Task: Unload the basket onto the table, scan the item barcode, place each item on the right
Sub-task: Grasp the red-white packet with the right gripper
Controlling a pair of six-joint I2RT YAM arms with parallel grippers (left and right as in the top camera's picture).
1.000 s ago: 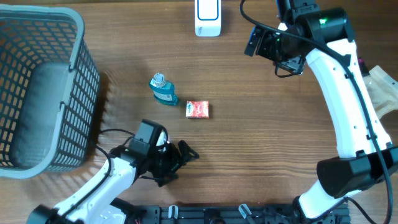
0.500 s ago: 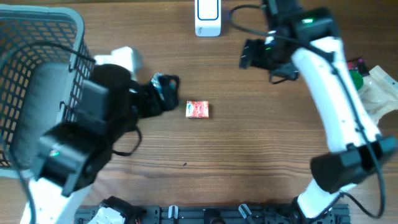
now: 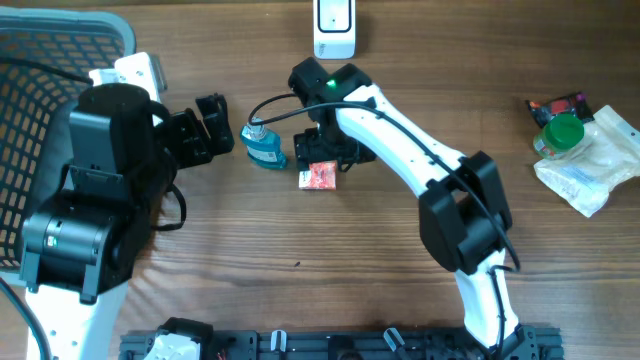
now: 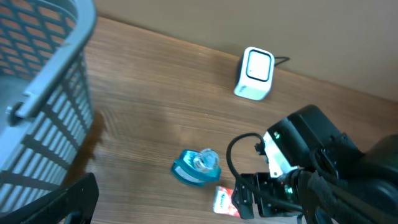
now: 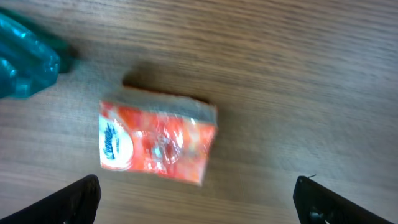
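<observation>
- A wooden table (image 3: 400, 290) carries everything in the scene.
- A grey slatted basket (image 3: 30, 70) fills its far-left edge, partly hidden by the left arm in the overhead view.
- The left gripper (image 3: 225, 127) is spread wide with nothing between its fingers. It sits between the basket and the blue bottle, its tips pointing at the bottle.
- The right gripper (image 5: 200, 202) hangs directly above the red packet, jaws fully apart and holding nothing. In the wrist view one fingertip shows at each lower corner.
- A crumpled clear bag (image 3: 590, 170) lies at the right edge, with a green-lidded jar (image 3: 560, 133) on it.
- The white scanner (image 3: 333, 32) stands at the middle of the far edge, well apart from both items.
- The blue bottle (image 3: 264, 146) stands upright near the table's centre.
- The red packet (image 3: 318, 177) lies flat just beside the bottle, on the side away from the basket.
</observation>
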